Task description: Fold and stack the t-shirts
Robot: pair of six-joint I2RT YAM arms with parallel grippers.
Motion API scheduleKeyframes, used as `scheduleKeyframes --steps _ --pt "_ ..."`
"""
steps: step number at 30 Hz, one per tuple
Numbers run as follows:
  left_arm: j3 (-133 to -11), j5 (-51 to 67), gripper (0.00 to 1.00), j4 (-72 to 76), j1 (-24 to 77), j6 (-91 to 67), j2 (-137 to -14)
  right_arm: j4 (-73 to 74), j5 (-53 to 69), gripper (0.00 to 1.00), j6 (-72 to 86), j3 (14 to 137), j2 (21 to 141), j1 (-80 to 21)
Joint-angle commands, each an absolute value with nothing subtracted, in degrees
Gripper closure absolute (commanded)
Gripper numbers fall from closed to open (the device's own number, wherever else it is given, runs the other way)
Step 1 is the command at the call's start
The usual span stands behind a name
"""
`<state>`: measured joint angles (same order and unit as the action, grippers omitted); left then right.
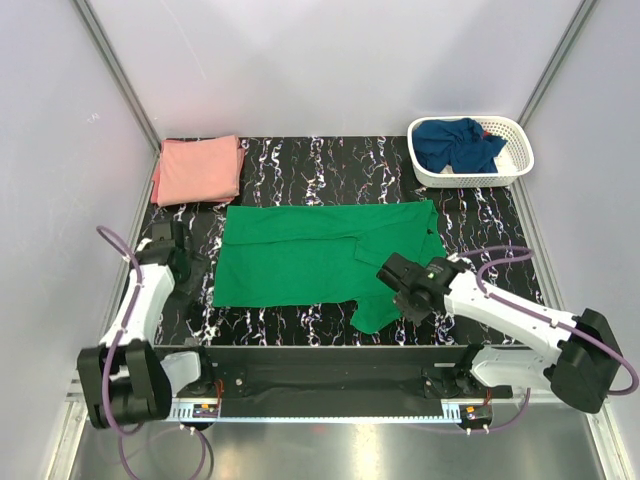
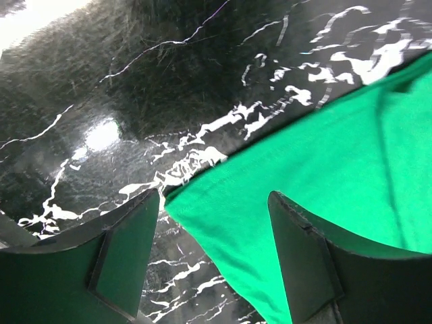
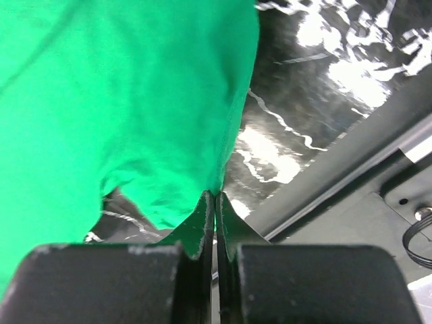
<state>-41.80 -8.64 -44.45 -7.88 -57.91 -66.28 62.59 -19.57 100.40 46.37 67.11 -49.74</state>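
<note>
Your bright green cotton t-shirt [image 1: 290, 260] lies spread flat in the middle of the frame in the top view. Its long axis runs left to right across the black white-veined counter [image 1: 330, 160]. A sleeve-like flap [image 1: 372, 315] sticks out from its lower edge toward the bottom of the frame, right of centre. The right part shows overlapping layers. You cannot tell from here which end is the collar.

Your right hand [image 3: 214, 202] sits at that flap. In its wrist view the two fingers are pressed together, with the green edge pinched at their tips and the cloth raised a little off the counter below. The top view hides that pinch under the wrist body.

Your left hand [image 2: 212, 202] is at the shirt's left edge with its fingers spread apart. Only its wrist view shows them straddling a green corner, one finger over bare counter, the other over cloth, gripping nothing.

In the upper left of the top view, the salmon pink t-shirt [image 1: 200, 170] lies folded into a neat rectangle on the counter, apart from the green one.

In the upper right, the white plastic lattice basket [image 1: 470, 178] holds the dark navy blue t-shirt [image 1: 455, 145], crumpled inside. Neither wrist view shows the basket or the pink shirt.
</note>
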Motion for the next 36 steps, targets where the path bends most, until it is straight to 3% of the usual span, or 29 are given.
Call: scheduleKeyframes --steps 1,13,22,28,34,36 --pt "-40.78 -8.70 0.29 -45.60 -8.09 -57.74 -61.97 66.62 -26.36 1.00 96.07 51.05 68.64 -50.19" --pt "-30.33 2.63 0.41 -41.31 -8.09 -60.90 -59.85 59.51 -33.57 1.00 84.73 55.81 67.94 -50.19" --pt "-25.06 2.02 0.43 -37.36 -8.09 -67.58 -61.79 51.86 -31.82 1.00 78.40 52.74 62.85 -50.19" --pt "-25.05 0.18 0.60 -37.52 -8.09 -68.64 -60.56 50.89 -32.87 1.00 75.94 50.36 57.49 -50.19" --pt "-25.92 -3.16 1.00 -39.55 -8.17 -69.43 -56.87 51.24 -36.21 1.00 74.53 50.80 56.69 -50.27" --pt "-27.50 -3.86 1.00 -40.42 -8.09 -69.43 -56.17 52.12 -38.22 1.00 74.27 52.02 57.04 -50.19"
